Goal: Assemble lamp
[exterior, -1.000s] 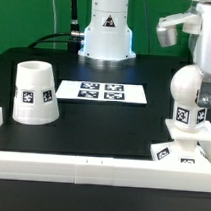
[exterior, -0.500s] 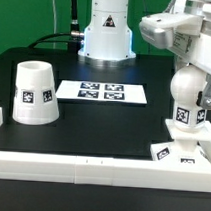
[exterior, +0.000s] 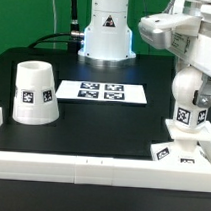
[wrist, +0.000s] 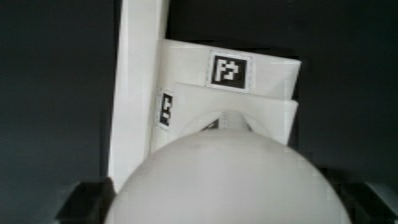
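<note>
The bulb stands upright with its stem on the low square base at the exterior view's right, against the front rail. My gripper comes down from above, with a dark finger on the side of the bulb's round head. In the wrist view the bulb head fills the space between my two dark fingers, and the gripper is shut on it. The base with its marker lies under it. The tapered shade stands alone at the exterior view's left.
The marker board lies flat in the middle at the back. A long white border rail runs along the front and shows beside the base in the wrist view. The robot's base stands at the back.
Between one second and half a second ago my wrist turned, so the hand's body swung toward the exterior view's left. The bulb stayed in place. Since then only my gripper has moved, closing on the bulb's head.
</note>
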Robot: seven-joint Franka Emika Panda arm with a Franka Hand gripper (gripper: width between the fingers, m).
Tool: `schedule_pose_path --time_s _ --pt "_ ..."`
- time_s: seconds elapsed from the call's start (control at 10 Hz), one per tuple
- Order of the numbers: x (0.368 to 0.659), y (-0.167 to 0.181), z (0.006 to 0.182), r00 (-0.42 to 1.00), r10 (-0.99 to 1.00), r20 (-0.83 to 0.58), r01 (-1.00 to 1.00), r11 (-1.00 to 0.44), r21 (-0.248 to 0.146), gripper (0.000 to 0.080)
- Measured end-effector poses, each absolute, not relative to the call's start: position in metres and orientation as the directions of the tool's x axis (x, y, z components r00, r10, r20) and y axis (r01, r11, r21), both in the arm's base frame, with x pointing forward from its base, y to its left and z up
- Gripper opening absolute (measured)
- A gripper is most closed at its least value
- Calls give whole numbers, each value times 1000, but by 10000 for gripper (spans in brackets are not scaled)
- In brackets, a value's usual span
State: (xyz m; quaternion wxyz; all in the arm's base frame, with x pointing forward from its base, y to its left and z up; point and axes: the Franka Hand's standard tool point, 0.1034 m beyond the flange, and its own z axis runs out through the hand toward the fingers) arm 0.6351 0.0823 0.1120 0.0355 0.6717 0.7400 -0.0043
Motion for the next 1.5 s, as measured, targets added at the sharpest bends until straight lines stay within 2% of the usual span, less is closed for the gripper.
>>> schedule_pose_path --time_s 0.1,0.2,0.6,0.9,1.5 --pt "635 82 112 -94 994 -58 994 97 41 576" --pt "635 82 112 -28 998 -51 999 30 42 576" --pt "632 81 111 414 910 -32 910 -413 32 576" --pt "632 82 111 663 748 -26 749 -663 14 577" --pt "631 85 110 913 408 -17 408 -913 18 577"
